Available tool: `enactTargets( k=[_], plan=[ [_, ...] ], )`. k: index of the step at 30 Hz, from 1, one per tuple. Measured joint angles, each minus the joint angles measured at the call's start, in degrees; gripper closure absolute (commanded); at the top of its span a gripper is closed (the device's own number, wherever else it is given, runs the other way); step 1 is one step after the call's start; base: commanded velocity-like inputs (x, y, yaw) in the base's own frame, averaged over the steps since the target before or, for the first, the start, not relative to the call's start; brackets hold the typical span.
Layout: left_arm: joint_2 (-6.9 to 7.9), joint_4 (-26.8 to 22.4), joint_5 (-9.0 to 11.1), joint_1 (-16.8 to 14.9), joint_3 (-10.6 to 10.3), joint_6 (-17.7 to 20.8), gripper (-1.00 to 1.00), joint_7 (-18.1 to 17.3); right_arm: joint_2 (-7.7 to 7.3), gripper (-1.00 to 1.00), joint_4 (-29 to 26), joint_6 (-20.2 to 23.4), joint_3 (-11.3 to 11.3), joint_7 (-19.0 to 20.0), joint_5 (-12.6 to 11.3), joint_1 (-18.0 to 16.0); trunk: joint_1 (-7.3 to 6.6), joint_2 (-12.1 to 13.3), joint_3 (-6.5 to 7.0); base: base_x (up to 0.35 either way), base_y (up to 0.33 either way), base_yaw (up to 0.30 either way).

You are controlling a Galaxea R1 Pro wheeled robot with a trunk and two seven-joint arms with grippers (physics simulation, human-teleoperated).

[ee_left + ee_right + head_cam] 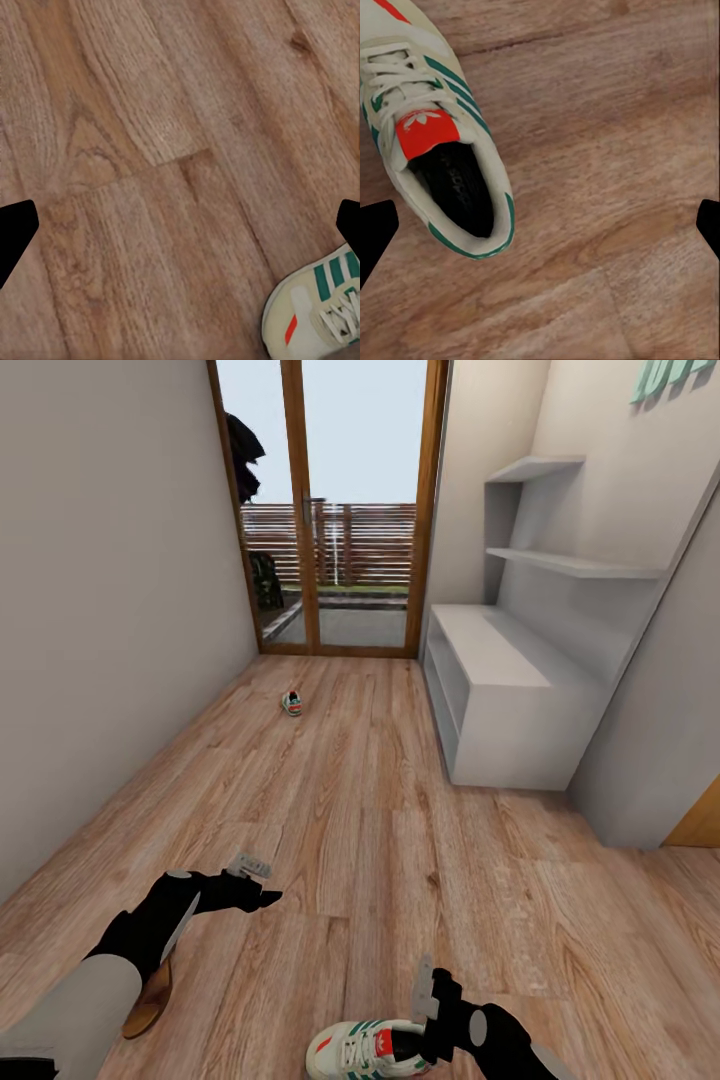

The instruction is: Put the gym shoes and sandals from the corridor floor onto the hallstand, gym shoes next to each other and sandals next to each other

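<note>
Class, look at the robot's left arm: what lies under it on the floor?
A brown sandal lies on the floor under the left arm. Just its tan-lined edge shows; the arm covers its strap and the rest.

The head camera looks from high up, forward and down the corridor, taking in the wood floor (380, 830) from the robot's own arms out to the far glass door (330, 510), with the hallstand (500, 690) on the right. The left wrist camera hangs close over the planks, facing almost straight down, and catches the toe of the near gym shoe (319, 315) at its edge. The right wrist camera sits just as close, looking down on that same shoe's open heel end. All three views share this near shoe and the boards around it.
</note>
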Motion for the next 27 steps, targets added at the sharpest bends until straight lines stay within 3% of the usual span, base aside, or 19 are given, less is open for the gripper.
enactTargets(
  k=[2, 3, 7, 13, 27],
  plan=[
    [0.02, 0.0, -0.2, 0.0, 0.0, 0.0, -1.0, 0.0, 0.21, -1.0, 0.5, 0.1, 1.1, -1.5, 0.1, 0.0, 0.0, 0.0, 0.0, 0.0, 0.0, 0.0],
    [0.01, 0.1, -0.3, 0.0, 0.0, 0.0, -1.0, 0.0, 0.46, -1.0, 0.8, 0.2, 3.7, -2.5, 0.4, 0.0, 0.0, 0.0, 0.0, 0.0, 0.0, 0.0],
    [-0.1, 0.1, -0.3, 0.0, 0.0, 0.0, -1.0, 0.0, 0.62, -1.0, 1.0, 0.3, 7.1, -3.0, 1.9, 0.0, 0.0, 0.0, 0.0, 0.0, 0.0, 0.0],
    [-0.13, 0.2, -0.4, 0.0, 0.0, 0.0, -1.0, 0.0, 0.67, -1.0, 0.9, 0.2, 8.2, -3.0, 4.0, 0.0, 0.0, 0.0, 0.0, 0.0, 0.0, 0.0],
    [-0.09, 0.1, -0.4, 0.0, 0.0, 0.0, -1.0, 0.0, 0.76, -1.0, 0.9, 0.1, 8.7, -2.9, 6.2, 0.0, 0.0, 0.0, 0.0, 0.0, 0.0, 0.0]
  ],
)
